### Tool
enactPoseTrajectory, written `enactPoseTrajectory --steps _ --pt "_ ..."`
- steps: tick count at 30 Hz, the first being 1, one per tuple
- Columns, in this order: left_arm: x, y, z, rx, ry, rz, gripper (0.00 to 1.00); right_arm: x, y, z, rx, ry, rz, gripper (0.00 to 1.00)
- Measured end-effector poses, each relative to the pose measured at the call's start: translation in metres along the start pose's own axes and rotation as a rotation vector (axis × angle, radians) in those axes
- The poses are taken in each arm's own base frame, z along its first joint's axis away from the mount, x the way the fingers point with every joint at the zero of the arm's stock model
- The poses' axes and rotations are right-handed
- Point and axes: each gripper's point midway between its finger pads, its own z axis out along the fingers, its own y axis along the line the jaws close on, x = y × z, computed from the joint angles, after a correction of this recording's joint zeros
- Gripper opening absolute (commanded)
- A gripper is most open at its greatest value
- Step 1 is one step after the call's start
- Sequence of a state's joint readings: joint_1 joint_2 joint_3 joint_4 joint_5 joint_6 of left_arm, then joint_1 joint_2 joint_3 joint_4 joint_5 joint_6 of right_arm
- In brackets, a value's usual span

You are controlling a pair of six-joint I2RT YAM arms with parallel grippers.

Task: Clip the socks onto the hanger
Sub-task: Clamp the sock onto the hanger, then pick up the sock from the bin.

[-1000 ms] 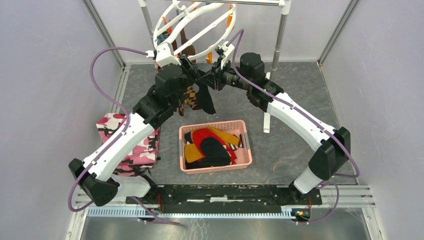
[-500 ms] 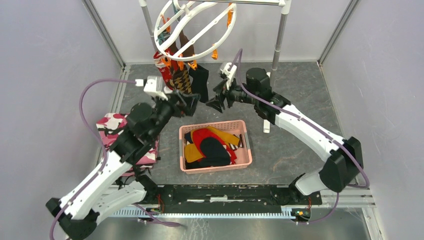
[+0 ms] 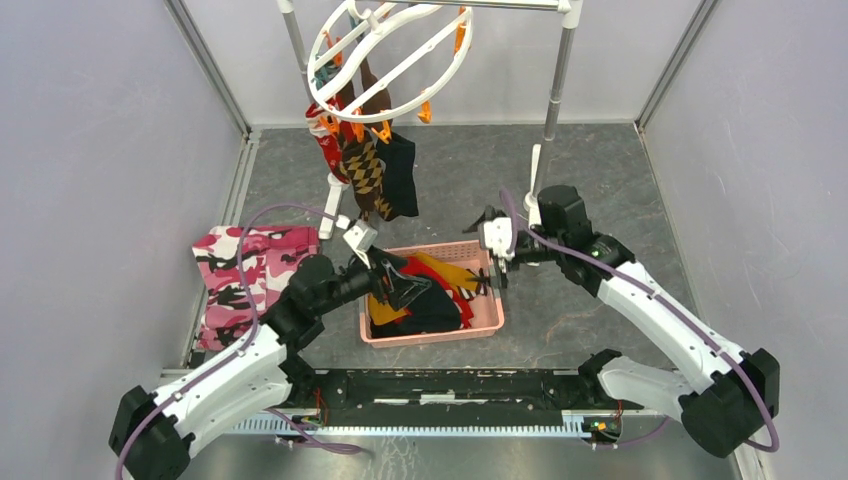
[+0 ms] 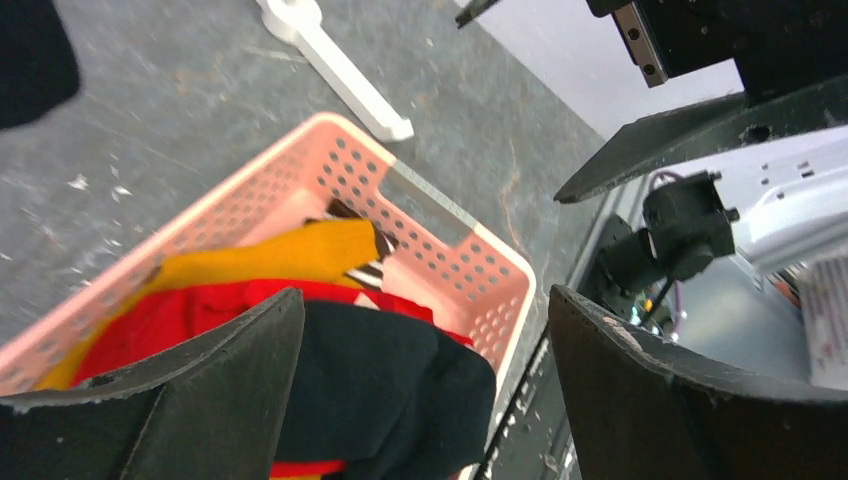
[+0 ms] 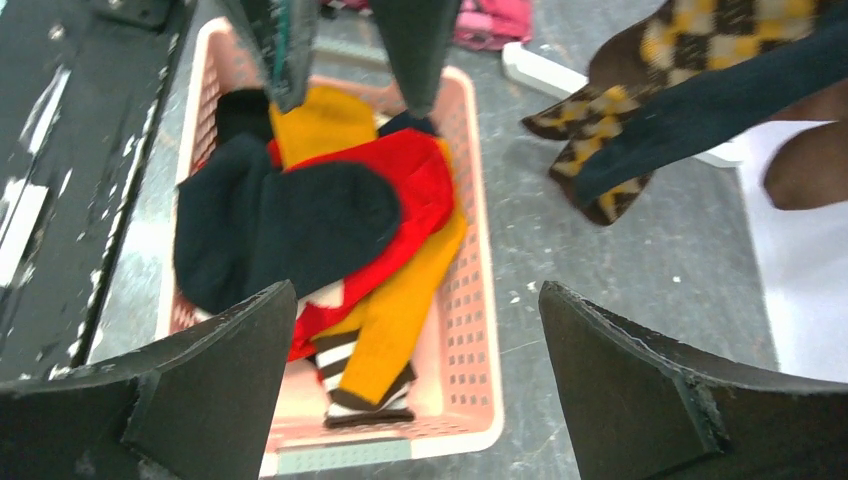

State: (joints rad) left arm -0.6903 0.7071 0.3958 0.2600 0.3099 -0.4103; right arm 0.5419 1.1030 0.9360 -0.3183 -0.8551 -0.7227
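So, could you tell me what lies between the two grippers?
In the top view, the socks heaped in the pink basket lie between the left gripper and the right gripper, both open.

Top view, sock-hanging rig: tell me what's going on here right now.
Two robot arms are clipping socks onto the white round hanger. A few clipped socks already hang from it. The loose socks, red, mustard and black, lie in the pink basket. The left gripper is open and empty just above that pile. The right gripper, also open and empty, is near the basket's right end.
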Motion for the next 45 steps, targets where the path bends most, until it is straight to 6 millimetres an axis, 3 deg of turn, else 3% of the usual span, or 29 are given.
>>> enactPoseTrajectory --steps 3,5,12,16,19,24,27,31,36,40,45 --pt "0.021 -0.001 0.006 0.028 0.080 -0.049 0.92 0.020 0.026 -0.003 -0.058 0.017 -0.028 0.98" --pt "0.031 -0.002 0.009 0.023 0.126 -0.068 0.91 0.029 0.032 -0.006 -0.073 0.030 -0.031 0.98" --pt "0.053 -0.005 0.020 -0.143 0.318 -0.064 0.84 0.041 0.025 -0.017 -0.047 0.047 -0.017 0.98" --pt "0.061 0.019 0.021 -0.296 0.384 -0.020 0.81 0.047 0.026 -0.015 -0.063 0.049 0.022 0.98" --pt "0.079 0.045 0.016 -0.414 0.463 0.027 0.79 0.054 0.029 -0.011 -0.088 0.054 0.060 0.98" --pt "0.100 0.074 0.011 -0.518 0.568 0.112 0.63 0.057 0.032 -0.009 -0.106 0.052 0.082 0.98" --pt "0.102 0.084 0.013 -0.542 0.587 0.115 0.49 0.057 0.032 -0.009 -0.107 0.052 0.082 0.98" --pt "0.100 0.097 0.014 -0.555 0.596 0.095 0.43 0.057 0.033 -0.009 -0.109 0.053 0.085 0.98" --pt "0.105 0.095 0.015 -0.524 0.614 0.070 0.43 0.058 0.034 -0.008 -0.113 0.054 0.092 0.98" --pt "0.112 0.090 0.018 -0.485 0.636 0.051 0.35 0.058 0.034 -0.008 -0.116 0.056 0.096 0.98" --pt "0.120 0.089 0.020 -0.467 0.658 0.041 0.07 0.058 0.035 -0.009 -0.118 0.056 0.100 0.98"
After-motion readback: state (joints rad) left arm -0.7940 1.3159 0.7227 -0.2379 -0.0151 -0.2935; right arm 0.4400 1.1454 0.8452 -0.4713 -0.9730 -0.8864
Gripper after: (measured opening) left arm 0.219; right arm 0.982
